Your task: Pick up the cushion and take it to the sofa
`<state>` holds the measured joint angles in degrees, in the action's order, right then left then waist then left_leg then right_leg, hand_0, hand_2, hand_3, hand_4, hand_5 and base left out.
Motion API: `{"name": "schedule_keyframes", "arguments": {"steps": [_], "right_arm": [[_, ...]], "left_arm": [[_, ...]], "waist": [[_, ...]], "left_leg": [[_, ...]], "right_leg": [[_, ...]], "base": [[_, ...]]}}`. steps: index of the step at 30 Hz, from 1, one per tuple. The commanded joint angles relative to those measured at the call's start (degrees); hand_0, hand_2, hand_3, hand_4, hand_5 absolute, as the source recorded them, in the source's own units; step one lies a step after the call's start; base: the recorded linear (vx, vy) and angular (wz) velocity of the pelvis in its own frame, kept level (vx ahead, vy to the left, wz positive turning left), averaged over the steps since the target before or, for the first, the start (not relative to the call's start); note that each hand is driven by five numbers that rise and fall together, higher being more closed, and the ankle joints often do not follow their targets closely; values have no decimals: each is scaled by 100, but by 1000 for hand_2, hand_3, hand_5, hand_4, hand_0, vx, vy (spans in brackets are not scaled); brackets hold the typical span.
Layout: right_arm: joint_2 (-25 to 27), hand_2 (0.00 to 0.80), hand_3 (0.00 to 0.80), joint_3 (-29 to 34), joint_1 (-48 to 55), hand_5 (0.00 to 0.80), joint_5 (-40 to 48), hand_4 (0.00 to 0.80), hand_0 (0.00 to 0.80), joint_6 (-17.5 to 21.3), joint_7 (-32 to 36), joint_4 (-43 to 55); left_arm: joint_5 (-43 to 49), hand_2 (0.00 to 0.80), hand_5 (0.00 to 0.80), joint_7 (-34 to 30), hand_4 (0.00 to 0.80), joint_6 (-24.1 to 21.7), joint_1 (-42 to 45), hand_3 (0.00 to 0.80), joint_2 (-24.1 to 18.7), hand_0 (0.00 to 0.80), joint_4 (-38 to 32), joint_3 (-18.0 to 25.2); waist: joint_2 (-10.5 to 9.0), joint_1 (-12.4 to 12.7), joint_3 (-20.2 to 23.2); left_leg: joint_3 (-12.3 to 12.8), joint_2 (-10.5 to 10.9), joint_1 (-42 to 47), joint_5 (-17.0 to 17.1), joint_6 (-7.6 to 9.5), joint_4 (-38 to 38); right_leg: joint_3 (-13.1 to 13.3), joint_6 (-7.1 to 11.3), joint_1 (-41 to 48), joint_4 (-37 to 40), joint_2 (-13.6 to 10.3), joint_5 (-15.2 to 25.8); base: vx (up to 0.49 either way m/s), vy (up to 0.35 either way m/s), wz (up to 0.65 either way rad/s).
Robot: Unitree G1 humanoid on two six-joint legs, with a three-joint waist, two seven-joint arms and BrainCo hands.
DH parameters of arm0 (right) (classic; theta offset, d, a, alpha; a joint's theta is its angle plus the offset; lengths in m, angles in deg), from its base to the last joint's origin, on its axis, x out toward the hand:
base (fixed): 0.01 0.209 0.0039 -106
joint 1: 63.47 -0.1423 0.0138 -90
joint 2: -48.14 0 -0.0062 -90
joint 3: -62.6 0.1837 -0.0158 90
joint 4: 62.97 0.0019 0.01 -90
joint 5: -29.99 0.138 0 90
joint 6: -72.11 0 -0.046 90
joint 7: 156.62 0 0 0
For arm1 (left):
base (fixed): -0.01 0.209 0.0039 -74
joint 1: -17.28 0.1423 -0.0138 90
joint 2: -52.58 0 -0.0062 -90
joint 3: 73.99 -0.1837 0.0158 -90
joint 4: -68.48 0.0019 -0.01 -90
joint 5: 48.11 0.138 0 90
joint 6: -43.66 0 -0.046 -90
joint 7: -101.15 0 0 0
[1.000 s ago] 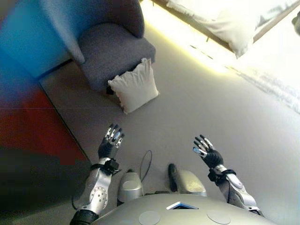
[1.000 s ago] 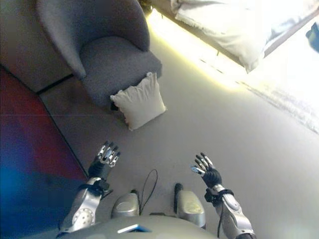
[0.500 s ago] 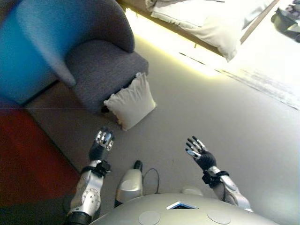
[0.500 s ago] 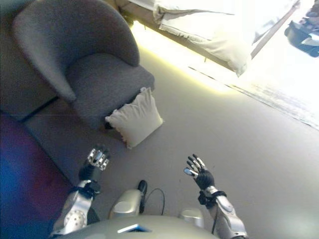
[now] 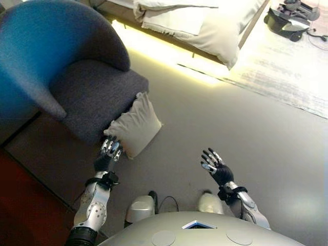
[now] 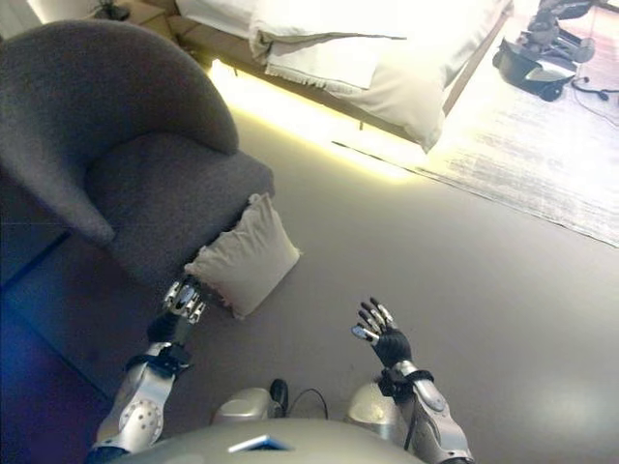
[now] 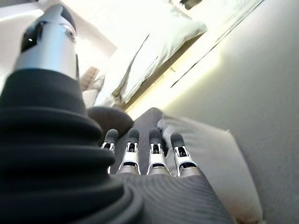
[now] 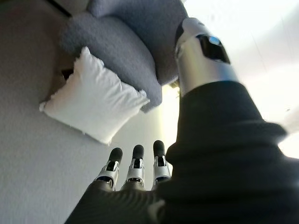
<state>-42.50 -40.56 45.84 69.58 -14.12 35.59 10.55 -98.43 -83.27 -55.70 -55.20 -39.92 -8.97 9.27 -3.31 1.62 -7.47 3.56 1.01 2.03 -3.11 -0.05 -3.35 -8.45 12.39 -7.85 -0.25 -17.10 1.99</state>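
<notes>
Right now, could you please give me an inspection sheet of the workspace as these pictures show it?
Surface: grey floor, bare in front of the robot.
Job's things: pale cushion on the floor, leaning against the front of the grey armchair; not yet picked up.
Clutter: nothing seen near the cushion.
Hands: left hand open, held just short of the cushion; right hand open, raised over bare floor, holding nothing.
Cables: a dark one on the rug by the wheeled object, apart from the robot's own.
Surroundings: bed with pale bedding and a lit strip beneath; pale rug; dark wheeled object at the far right.
</notes>
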Motion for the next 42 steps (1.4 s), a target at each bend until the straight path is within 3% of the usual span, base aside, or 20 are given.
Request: {"name": "schedule_keyframes", "arguments": {"steps": [1, 2, 7, 10, 14, 17, 20, 21, 23, 24, 27, 28, 31, 34, 36, 38, 40, 41, 42], "right_arm": [[78, 0, 0, 52, -378, 0, 151, 0, 0, 244, 248, 183], [103, 0, 0, 53, -412, 0, 90, 0, 0, 201, 353, 141], [147, 0, 0, 103, -329, 0, 101, 0, 0, -87, 348, 232], [161, 0, 0, 125, -252, 0, 226, 0, 0, -135, 304, 242], [204, 0, 0, 5, -274, 0, 373, 0, 0, -86, 292, 188], [306, 0, 0, -174, -357, 0, 351, 0, 0, -196, 357, 227], [419, 0, 0, -291, -422, 0, 264, 0, 0, -305, 335, 286], [481, 0, 0, -335, -393, 0, 309, 0, 0, -347, 420, 360], [567, 0, 0, -294, -380, 0, 257, 0, 0, -369, 380, 379], [631, 0, 0, -208, -347, 0, 216, 0, 0, -321, 358, 365], [748, 0, 0, -68, -320, 0, 325, 0, 0, 12, 139, 308], [762, 0, 0, -15, -291, 0, 376, 0, 0, 97, 128, 293], [771, 0, 0, 156, -167, 0, 409, 0, 0, 182, 179, 230], [698, 0, 0, 194, -151, 0, 490, 0, 0, 290, 153, 172], [575, 0, 0, 105, -93, 0, 637, 0, 0, 508, 103, 186], [501, 0, 0, 43, -30, 0, 669, 0, 0, 666, 3, 213], [438, 0, 0, 2, -62, 0, 623, 0, 0, 751, -25, 160], [396, 0, 0, -26, -94, 0, 544, 0, 0, 765, -25, 103], [318, 0, 0, -42, -90, 0, 451, 0, 0, 778, -55, 32]], "left_arm": [[94, 0, 0, 63, 0, -348, 31, 0, -218, 0, -500, 22], [102, 0, 0, 87, 0, -341, 43, 0, -195, 0, -444, 7], [289, 0, 0, 108, 0, -276, 152, 0, -129, 0, -446, 46], [402, 0, 0, 97, 0, -180, 271, 0, -143, 0, -548, 115], [507, 0, 0, -67, 0, -8, 401, 0, -215, 0, -581, 337], [310, 0, 0, -26, 0, -62, 397, 0, -249, 0, -562, 397], [77, 0, 0, 62, 0, -62, 370, 0, -198, 0, -483, 462], [-58, 0, 0, 69, 0, -77, 359, 0, -155, 0, -495, 471], [-112, 0, 0, 88, 0, -79, 360, 0, -72, 0, -512, 448], [-235, 0, 0, 49, 0, -42, 336, 0, -24, 0, -525, 387], [-352, 0, 0, -54, 0, 101, 196, 0, 82, 0, -532, 159], [-298, 0, 0, -101, 0, 43, 137, 0, 102, 0, -475, 64], [-227, 0, 0, -99, 0, -81, 53, 0, 99, 0, -455, -109], [-186, 0, 0, -110, 0, -47, -56, 0, 67, 0, -504, -163], [-41, 0, 0, -181, 0, -88, -135, 0, 89, 0, -441, -255], [72, 0, 0, -271, 0, -95, -188, 0, 148, 0, -390, -312], [114, 0, 0, -424, 0, -109, -221, 0, 177, 0, -345, -270], [100, 0, 0, -489, 0, -142, -206, 0, 176, 0, -332, -228], [95, 0, 0, -468, 0, -147, -172, 0, 167, 0, -352, -217]], "waist": [[-210, 16, -205], [-238, 25, -192], [-338, 62, -153], [-393, 173, -159], [-470, 404, -192], [-503, 432, -160], [-450, 396, -119], [-451, 351, -109], [-446, 277, -53], [-499, 229, -59], [-518, 111, -171], [-517, 100, -206], [-376, 58, -271], [-225, 158, -374], [-92, 333, -514], [-19, 424, -597], [-41, 507, -608], [-84, 534, -567], [-94, 582, -514]], "left_leg": [[-338, 399, 138, -830, 244, -573], [-597, 440, 188, -925, 291, -623], [-1099, 489, 218, -1411, 311, -1125], [-1211, 394, 262, -1625, 226, -1350], [-1322, 83, 417, -1915, 72, -1551], [-1363, -198, 599, -1854, -16, -1518], [-1375, -463, 624, -1371, -81, -1639], [-1367, -511, 574, -1132, -98, -1813], [-1133, -608, 480, -615, -143, -2176], [-901, -624, 249, -394, -145, -2682], [-244, -921, -356, -256, -128, -3332], [-236, -864, -475, -320, -100, -3315], [-37, -684, -531, -200, -135, -2539], [308, -625, -703, 149, -297, -1499], [700, -678, -1237, 665, -556, -960], [1214, -739, -1692, 1049, -631, -837], [1406, -721, -1969, 954, -537, -1059], [1474, -577, -1907, 596, -302, -1020], [1451, -466, -1810, 409, -176, -950]], "right_leg": [[88, 13, -335, 398, 135, 1250], [295, 11, -377, 411, 153, 1252], [835, 38, -323, 249, 6, 1235], [821, 97, -289, 230, -110, 1214], [695, 192, -300, -64, -228, 1104], [698, 219, -433, -420, -93, 1018], [643, 123, -612, -1095, 148, 671], [585, 16, -611, -1203, 282, 464], [360, -233, -482, -1198, 445, 242], [208, -373, -322, -1131, 469, 151], [-205, -687, -81, -1140, 514, -72], [-267, -702, -29, -1130, 507, -84], [-292, -707, 153, -1095, 700, -225], [-443, -659, 398, -997, 886, -343], [-688, -709, 804, -888, 1071, -597], [-880, -833, 1107, -887, 1162, -815], [-902, -885, 1322, -968, 1123, -1048], [-864, -796, 1385, -1023, 1013, -1091], [-874, -706, 1483, -1136, 901, -1196]], "base": [[327, -58, 79], [312, -57, 79], [342, -107, 54], [297, -201, 48], [354, -357, 35], [344, -430, 34], [258, -317, 8], [258, -283, 9], [245, -288, 25], [193, -287, 43], [124, -243, 60], [140, -144, 56], [153, -57, 42], [134, -59, 64], [263, -70, 68], [283, -44, 100], [293, 29, 62], [338, 105, -2], [363, 117, -24]]}}
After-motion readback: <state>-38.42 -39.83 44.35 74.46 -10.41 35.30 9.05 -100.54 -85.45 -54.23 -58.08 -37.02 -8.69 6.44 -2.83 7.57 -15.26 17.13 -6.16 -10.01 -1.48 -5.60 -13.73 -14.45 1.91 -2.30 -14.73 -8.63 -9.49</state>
